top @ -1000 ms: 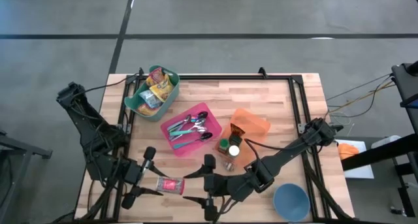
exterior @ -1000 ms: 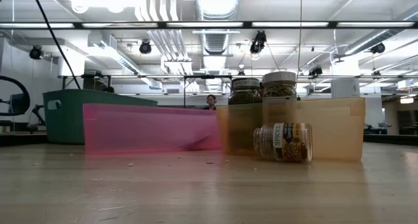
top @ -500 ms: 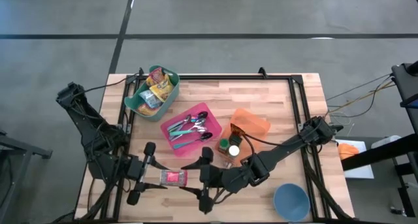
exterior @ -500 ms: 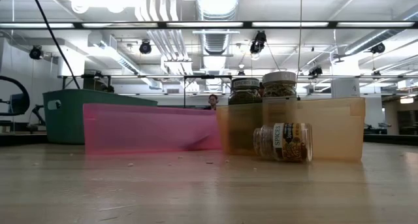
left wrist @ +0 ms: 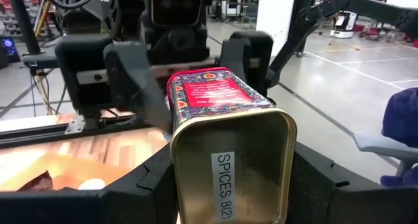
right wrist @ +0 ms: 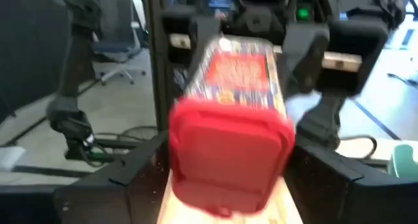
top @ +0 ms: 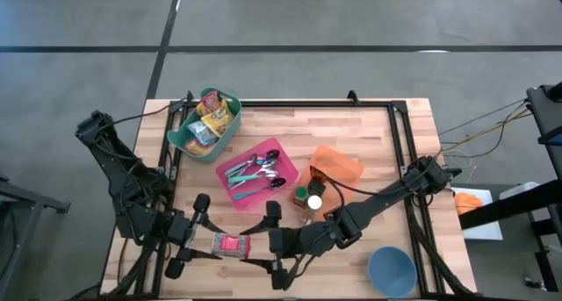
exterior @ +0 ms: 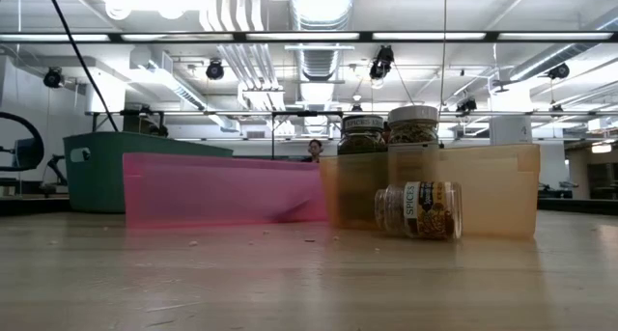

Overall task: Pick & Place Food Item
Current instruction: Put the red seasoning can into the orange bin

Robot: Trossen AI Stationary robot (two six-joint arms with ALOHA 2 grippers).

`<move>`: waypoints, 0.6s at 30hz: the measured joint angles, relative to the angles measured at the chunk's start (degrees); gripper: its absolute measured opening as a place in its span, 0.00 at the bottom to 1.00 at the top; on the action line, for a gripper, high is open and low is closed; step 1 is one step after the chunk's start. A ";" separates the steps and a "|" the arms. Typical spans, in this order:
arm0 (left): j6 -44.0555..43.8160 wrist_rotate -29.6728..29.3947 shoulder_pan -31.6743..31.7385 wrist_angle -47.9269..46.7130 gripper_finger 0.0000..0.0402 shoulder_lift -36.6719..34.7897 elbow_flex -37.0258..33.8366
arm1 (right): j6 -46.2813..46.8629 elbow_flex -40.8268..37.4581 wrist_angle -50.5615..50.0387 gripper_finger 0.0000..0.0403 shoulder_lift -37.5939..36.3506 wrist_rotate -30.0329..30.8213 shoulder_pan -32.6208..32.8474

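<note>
A red patterned spice tin (top: 230, 245) hangs over the table's near left part, level, with its metal bottom (left wrist: 228, 159) toward my left gripper (top: 207, 241) and its red lid (right wrist: 228, 142) toward my right gripper (top: 265, 243). My left gripper is shut on the bottom end. My right gripper (right wrist: 225, 175) faces it from the right, open, with one finger on either side of the lid end. I cannot tell whether those fingers touch the tin. The low view shows neither the tin nor the grippers. My left gripper pinches the tin's bottom end (left wrist: 181, 160) between its two fingers (left wrist: 151, 178), one on each long side. The fingers come level from the table's left and lie along the tin. The tin is lifted clear of the table and sticks out level toward the right arm.
A green bin (top: 207, 122) of snack packets stands at the far left, with a pink tray (top: 255, 171) of spoons in the middle. To the right is an orange bin (top: 335, 171) with spice jars and a jar lying beside it (exterior: 421, 209). A blue bowl (top: 392, 271) sits near right.
My right gripper has crept toward the table's left, onto the tin's lid end, and has rolled a little. My left gripper has kept the tin level and in place.
</note>
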 joint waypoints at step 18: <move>-0.79 0.34 0.08 -0.27 0.62 0.04 -0.02 | 5.19 0.04 -2.70 0.51 -0.59 -0.37 -0.12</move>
